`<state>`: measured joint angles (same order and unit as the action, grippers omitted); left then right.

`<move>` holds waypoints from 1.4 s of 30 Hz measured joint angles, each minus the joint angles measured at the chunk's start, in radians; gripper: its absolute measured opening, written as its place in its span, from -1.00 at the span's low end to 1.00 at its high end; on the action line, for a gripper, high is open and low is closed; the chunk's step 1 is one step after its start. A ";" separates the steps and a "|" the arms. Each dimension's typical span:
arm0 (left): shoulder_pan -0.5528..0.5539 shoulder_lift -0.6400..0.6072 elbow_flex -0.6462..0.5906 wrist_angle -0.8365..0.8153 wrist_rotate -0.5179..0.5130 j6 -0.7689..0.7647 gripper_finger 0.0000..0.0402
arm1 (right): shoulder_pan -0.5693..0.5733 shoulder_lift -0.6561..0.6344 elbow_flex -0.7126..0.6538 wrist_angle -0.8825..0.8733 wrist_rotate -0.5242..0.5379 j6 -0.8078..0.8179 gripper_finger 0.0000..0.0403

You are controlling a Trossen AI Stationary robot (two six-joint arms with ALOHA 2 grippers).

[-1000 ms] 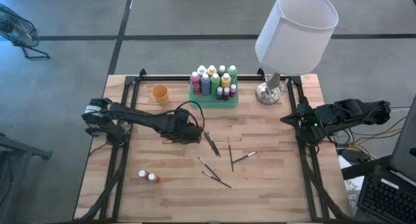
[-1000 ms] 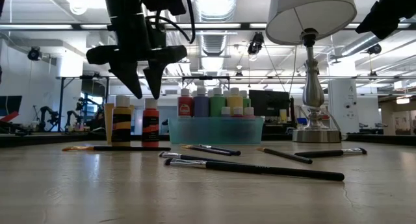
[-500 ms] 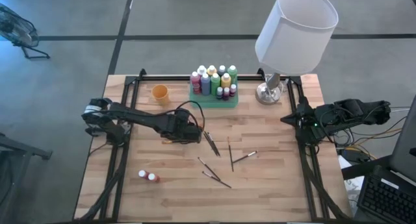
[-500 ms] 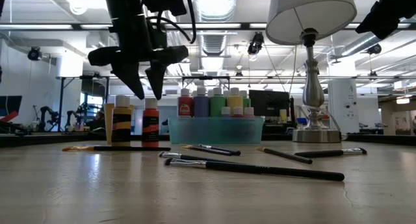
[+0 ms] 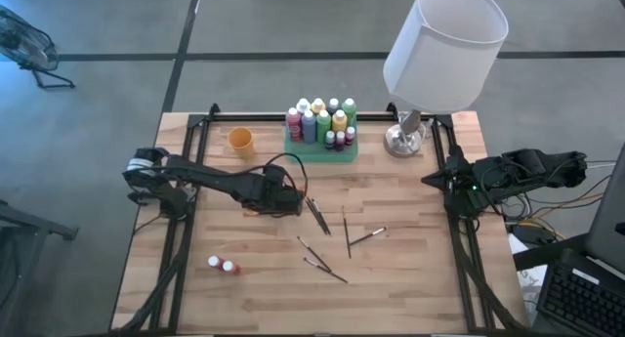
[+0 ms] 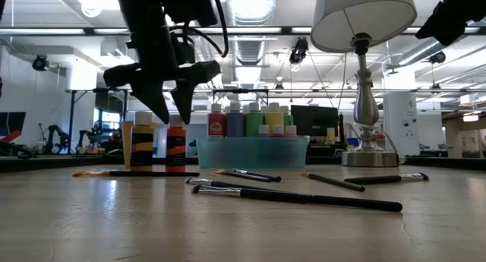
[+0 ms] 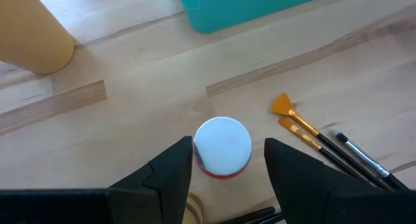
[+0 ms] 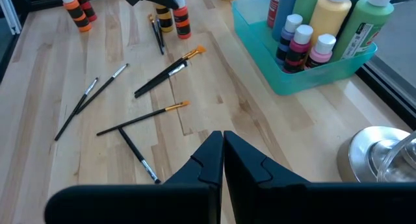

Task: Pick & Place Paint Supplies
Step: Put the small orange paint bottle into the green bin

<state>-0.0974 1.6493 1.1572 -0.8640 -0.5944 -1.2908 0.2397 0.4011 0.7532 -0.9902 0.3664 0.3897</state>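
1. Red paint bottle (image 7: 222, 148), white-capped, stands upright beneath the left gripper (image 7: 224, 162); fingers apart, straddling the cap, not clamped.
2. Right gripper (image 8: 223, 160): fingers together, parked at the table's right edge.
3. Risk: an off-centre descent could tip the bottle onto the adjacent yellow bottle (image 6: 142, 146) or the fan brush (image 7: 296, 119).
4. Tray (image 5: 342, 153) holds most of the other bottles.
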 joint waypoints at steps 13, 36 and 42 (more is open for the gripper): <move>0.006 0.000 0.000 0.000 0.008 0.007 -0.02 | 0.000 0.000 0.000 0.000 0.000 0.000 -0.96; 0.017 0.000 -0.001 0.000 -0.001 0.032 -0.17 | 0.000 0.000 0.000 0.000 0.000 0.000 -0.96; 0.027 0.000 -0.026 0.017 0.008 0.033 -0.17 | 0.000 0.000 0.000 0.000 0.000 0.000 -0.96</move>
<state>-0.0709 1.6493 1.1313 -0.8475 -0.5862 -1.2576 0.2394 0.4007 0.7532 -0.9905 0.3664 0.3897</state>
